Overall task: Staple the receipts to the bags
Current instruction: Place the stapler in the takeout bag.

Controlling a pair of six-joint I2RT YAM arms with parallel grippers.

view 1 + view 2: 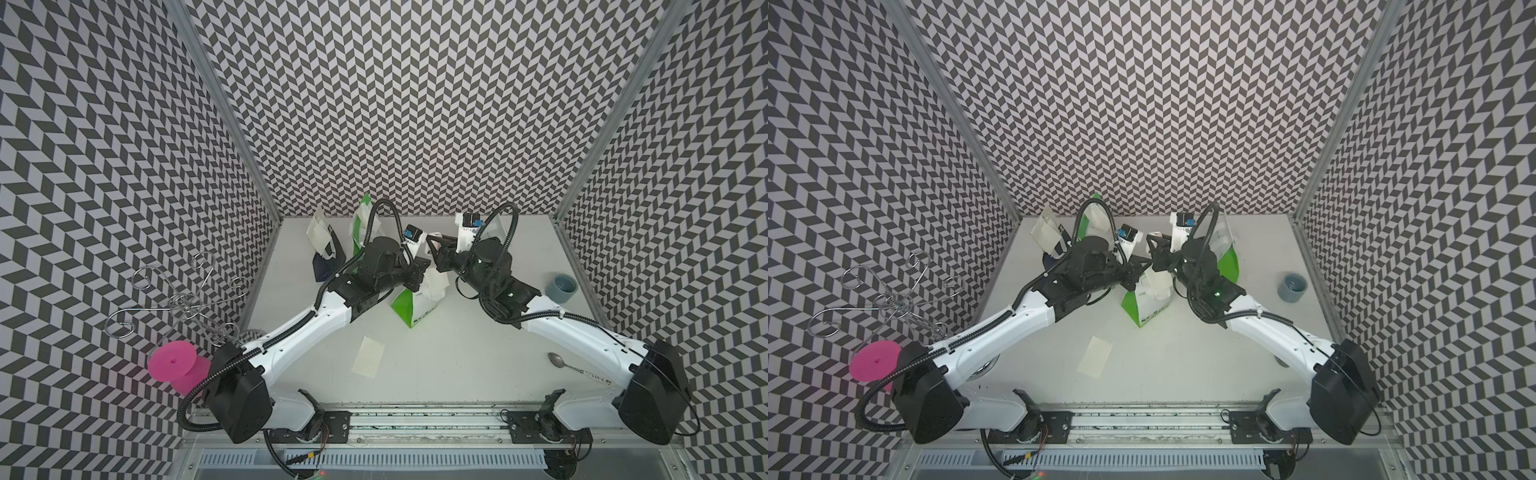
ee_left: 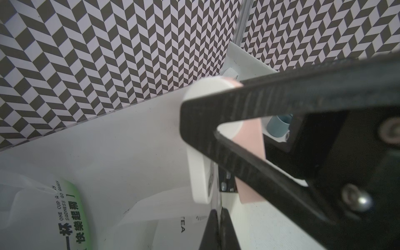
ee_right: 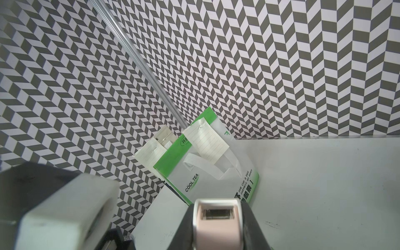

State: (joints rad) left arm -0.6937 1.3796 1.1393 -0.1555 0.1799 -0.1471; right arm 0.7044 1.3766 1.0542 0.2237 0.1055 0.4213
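Observation:
A green-and-white bag [image 1: 415, 307] [image 1: 1148, 307] stands mid-table. My left gripper [image 1: 426, 268] [image 2: 219, 216] is shut on its top edge, where a pale slip lies against the bag [image 2: 168, 233]. My right gripper [image 1: 433, 246] [image 3: 216, 213] is shut on the pinkish-white stapler [image 2: 198, 173] [image 3: 216, 231], whose mouth sits at that edge just above the left fingertips. One loose receipt [image 1: 368, 357] [image 1: 1095, 356] lies flat nearer the front. At the back left, a green bag [image 3: 207, 173] and a navy bag [image 1: 328, 257] each carry a receipt [image 3: 205, 142]. Another green bag [image 1: 1227, 257] stands behind the right arm.
A grey-blue cup [image 1: 561, 288] stands at the right edge, and a spoon [image 1: 565, 361] lies beside the right arm's base. A pink spool [image 1: 174, 363] and a wire stand [image 1: 183, 299] sit off the table's left edge. Chevron walls enclose three sides.

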